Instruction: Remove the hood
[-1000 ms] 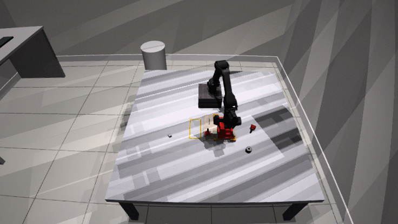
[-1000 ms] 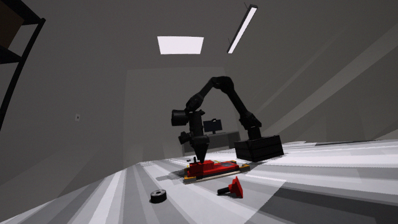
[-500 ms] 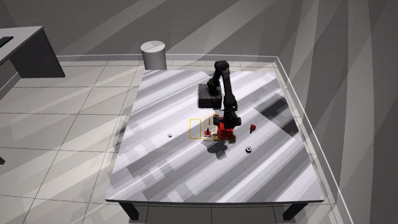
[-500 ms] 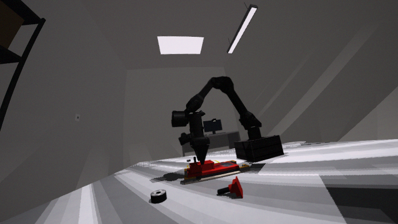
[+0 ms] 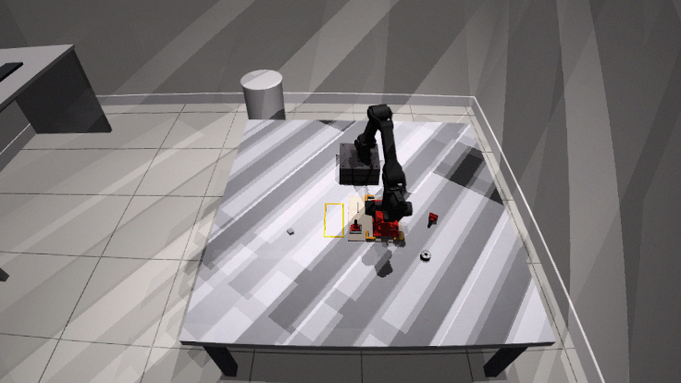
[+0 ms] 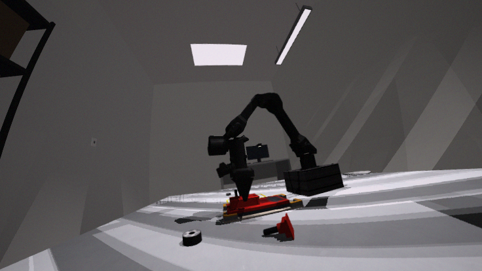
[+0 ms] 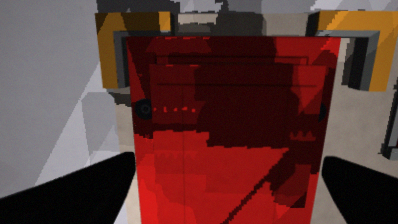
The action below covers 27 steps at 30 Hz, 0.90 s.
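Note:
The toy car [image 5: 384, 229] [image 6: 276, 203] is red and sits on a pale board [image 5: 354, 205] between orange corner brackets. The hood [image 6: 253, 199] [image 7: 237, 107] looks to be its raised red block, still on the car; its exact outline is unclear in shadow. My gripper [image 6: 245, 198] [image 7: 227, 163] is open and empty, pointing down low over the car. In the wrist view one finger stands on each side of the red body; whether they touch it I cannot tell. The marked area [image 5: 325, 219] is a yellow outline left of the board, with nothing in it.
A red part with a black pin [image 5: 354, 228] stands on the board beside the car. Another red part [image 5: 432, 217] [image 6: 286, 226] and a wheel [image 5: 425, 256] [image 6: 192, 237] lie right of the board. A small grey piece [image 5: 290, 231] lies left of the outline.

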{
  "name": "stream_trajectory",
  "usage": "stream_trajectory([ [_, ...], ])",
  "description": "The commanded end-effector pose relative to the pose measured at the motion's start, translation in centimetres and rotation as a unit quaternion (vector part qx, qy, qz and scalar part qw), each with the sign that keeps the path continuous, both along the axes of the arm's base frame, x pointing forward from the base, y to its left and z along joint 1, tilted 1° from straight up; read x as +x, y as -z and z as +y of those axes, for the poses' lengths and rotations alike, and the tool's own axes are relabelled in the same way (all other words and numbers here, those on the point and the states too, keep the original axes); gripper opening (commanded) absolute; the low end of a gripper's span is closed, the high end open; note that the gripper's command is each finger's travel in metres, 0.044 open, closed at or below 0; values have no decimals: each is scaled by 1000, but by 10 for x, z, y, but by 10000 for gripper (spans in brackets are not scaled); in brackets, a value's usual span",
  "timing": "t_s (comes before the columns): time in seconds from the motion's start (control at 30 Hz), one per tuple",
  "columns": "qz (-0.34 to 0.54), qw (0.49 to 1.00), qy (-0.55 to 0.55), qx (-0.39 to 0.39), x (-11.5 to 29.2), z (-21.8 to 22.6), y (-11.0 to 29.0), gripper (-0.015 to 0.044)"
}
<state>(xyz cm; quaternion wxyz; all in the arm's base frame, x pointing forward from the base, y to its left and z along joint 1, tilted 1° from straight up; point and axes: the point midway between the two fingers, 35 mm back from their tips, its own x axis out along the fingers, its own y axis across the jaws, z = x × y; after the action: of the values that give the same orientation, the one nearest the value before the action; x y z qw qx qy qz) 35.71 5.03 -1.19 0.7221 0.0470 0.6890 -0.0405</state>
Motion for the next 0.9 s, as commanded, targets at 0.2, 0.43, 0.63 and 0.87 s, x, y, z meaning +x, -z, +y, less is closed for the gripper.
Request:
stream_trajectory([
  [0.2, 5, 1000, 2, -3, -2, -1, 8, 440],
  [0.43, 5, 1000, 2, -3, -2, -1, 12, 440],
  [0.63, 5, 1000, 2, -3, -2, -1, 14, 440],
  [0.87, 1, 1000, 0, 0, 0, 0, 10, 348],
])
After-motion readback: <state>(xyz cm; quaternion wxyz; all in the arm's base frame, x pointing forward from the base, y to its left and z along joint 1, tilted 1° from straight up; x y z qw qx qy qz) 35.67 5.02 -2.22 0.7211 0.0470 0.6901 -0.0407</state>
